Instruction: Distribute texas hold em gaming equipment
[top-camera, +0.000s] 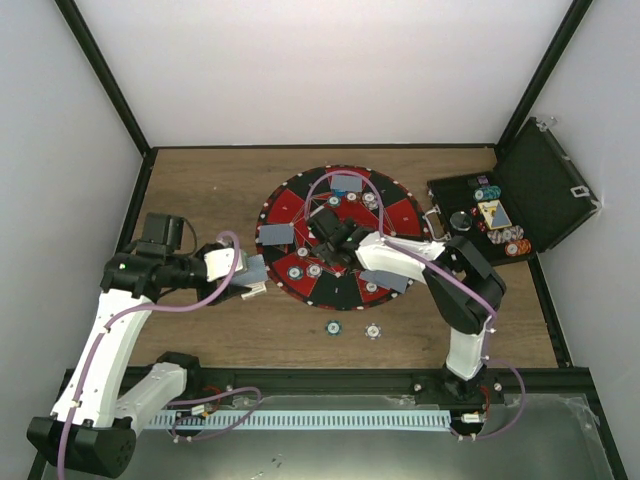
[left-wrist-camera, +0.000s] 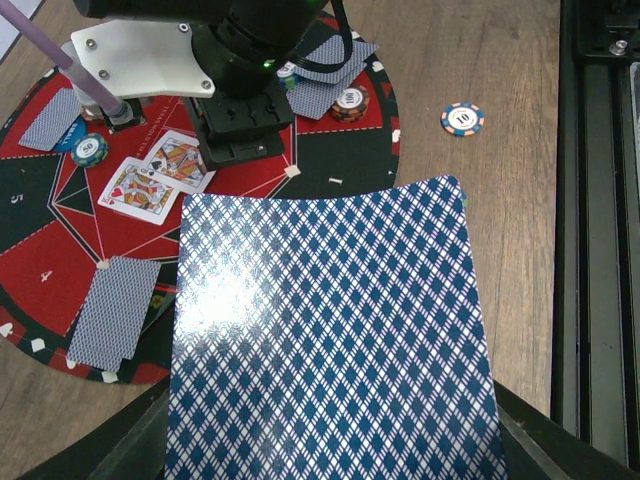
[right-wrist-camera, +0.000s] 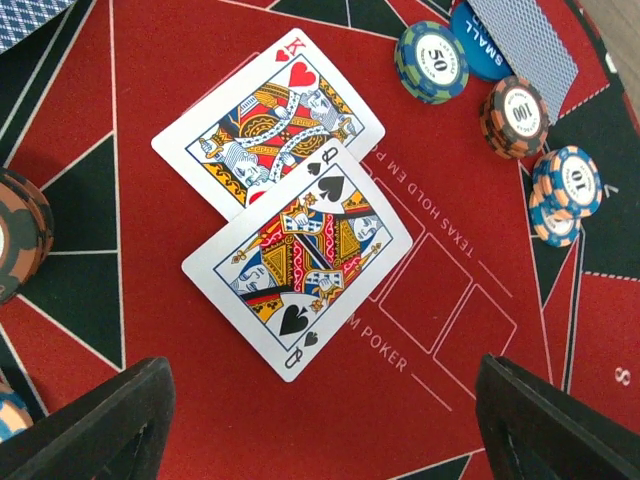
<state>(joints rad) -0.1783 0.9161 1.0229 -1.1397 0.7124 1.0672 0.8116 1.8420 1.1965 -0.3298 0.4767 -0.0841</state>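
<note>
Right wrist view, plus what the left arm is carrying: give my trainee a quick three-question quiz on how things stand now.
1. True or false: the queen of spades lies partly on top of the king of hearts.
2. What is the left gripper clamped on? A a chip; B a blue-backed card; C nothing.
3. Fill in: the right gripper has its jaws ____.
Key: 1 true; 2 B; 3 open.
</note>
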